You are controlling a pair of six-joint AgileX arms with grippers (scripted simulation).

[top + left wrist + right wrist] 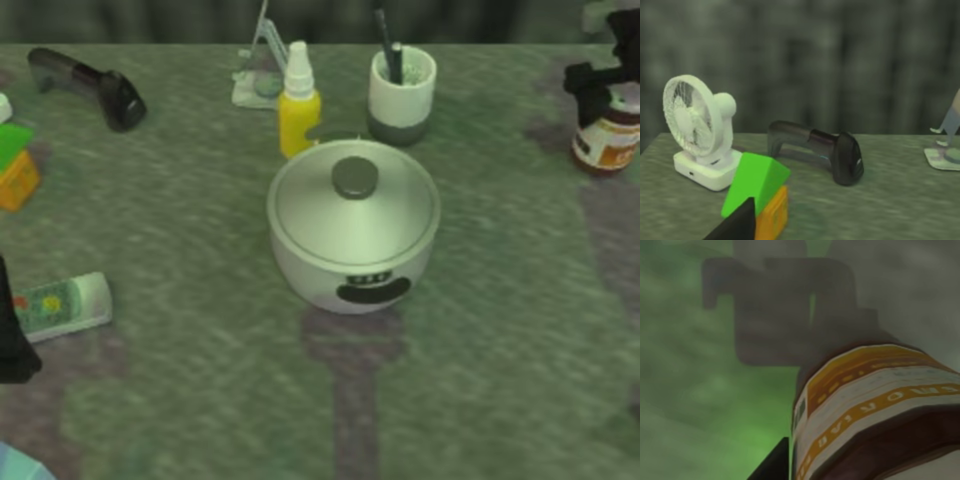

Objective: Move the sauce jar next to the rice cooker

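Note:
The sauce jar (606, 140), dark brown with a white-and-orange label, stands at the far right edge of the table. My right gripper (591, 84) is down over its top and shut on it. In the right wrist view the jar (875, 410) fills the near side, and one dark finger (775, 465) lies close along its label; the other finger is hidden. The rice cooker (352, 222), big, white and domed with a grey knob, sits at mid-table, well to the left of the jar. My left gripper (10, 340) is parked open at the left edge.
Behind the cooker stand a yellow bottle (298, 110) and a cup with pens (402, 95). A phone stand (258, 75) and a black scanner (95, 85) lie at the back left. A green-and-orange block (15, 165), a white bottle (62, 305) and a white fan (700, 130) are at the left.

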